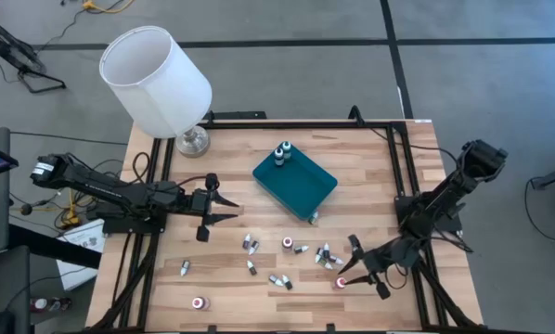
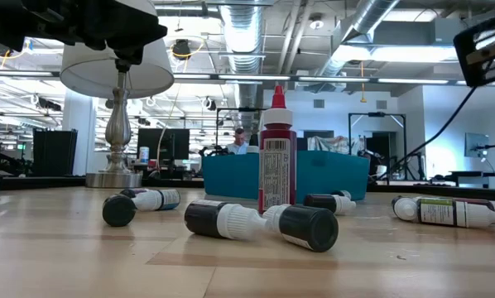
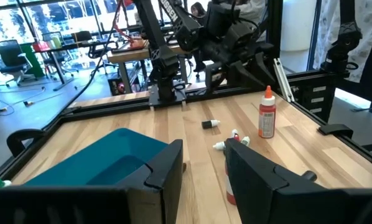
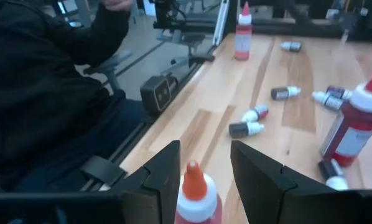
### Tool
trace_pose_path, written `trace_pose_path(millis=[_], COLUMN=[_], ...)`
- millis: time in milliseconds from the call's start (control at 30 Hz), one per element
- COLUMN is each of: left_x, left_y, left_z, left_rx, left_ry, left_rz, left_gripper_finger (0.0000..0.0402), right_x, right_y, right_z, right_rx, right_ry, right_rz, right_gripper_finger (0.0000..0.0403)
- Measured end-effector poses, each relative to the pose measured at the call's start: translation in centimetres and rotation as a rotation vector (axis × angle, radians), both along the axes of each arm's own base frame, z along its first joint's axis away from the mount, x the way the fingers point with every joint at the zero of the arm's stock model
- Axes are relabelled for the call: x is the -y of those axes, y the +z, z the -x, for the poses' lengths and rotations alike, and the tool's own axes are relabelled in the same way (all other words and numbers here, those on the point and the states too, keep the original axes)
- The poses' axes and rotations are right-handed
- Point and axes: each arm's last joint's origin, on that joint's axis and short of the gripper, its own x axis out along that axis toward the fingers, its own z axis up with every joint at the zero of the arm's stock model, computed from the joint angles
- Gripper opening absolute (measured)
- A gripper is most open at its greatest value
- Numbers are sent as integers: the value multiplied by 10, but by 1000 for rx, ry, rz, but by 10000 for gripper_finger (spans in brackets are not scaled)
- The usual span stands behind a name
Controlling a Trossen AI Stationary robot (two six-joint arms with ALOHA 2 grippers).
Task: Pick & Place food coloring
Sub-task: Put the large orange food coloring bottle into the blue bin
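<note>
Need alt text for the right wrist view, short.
The right gripper straddles the orange-capped upright dropper bottle with its dark fingers open on either side, at the light wooden table's edge. Farther across the wood stand a red bottle and a pink one, among small bottles lying on their sides; a person in dark clothing sits just off the table.

Left tool (image 3: 201,177) open above table (image 3: 173,121); teal tray (image 3: 105,162) beside it; upright orange-red bottle (image 3: 267,115) farther off.
</note>
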Motion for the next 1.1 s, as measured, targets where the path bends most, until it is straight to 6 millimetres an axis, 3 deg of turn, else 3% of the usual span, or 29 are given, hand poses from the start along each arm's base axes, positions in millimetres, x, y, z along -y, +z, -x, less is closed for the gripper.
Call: trace_pose_path(millis=[200,533,1100], left_x=[0,0,0], left_y=[0,0,-1], left_z=[0,0,0], left_rx=[0,0,-13], left_ry=[0,0,0], left_rz=[1,1,0], left_gripper_finger=[116,116,116], right_x=[-5,-6,-5], right_y=[-11,-13,-16], right_z=[-4,-5,-4], right_rx=[-19,-20,-54], right_ry=[19,16,6], right_rz=[-13,-12,-3], right_gripper_finger=[134,133,65])
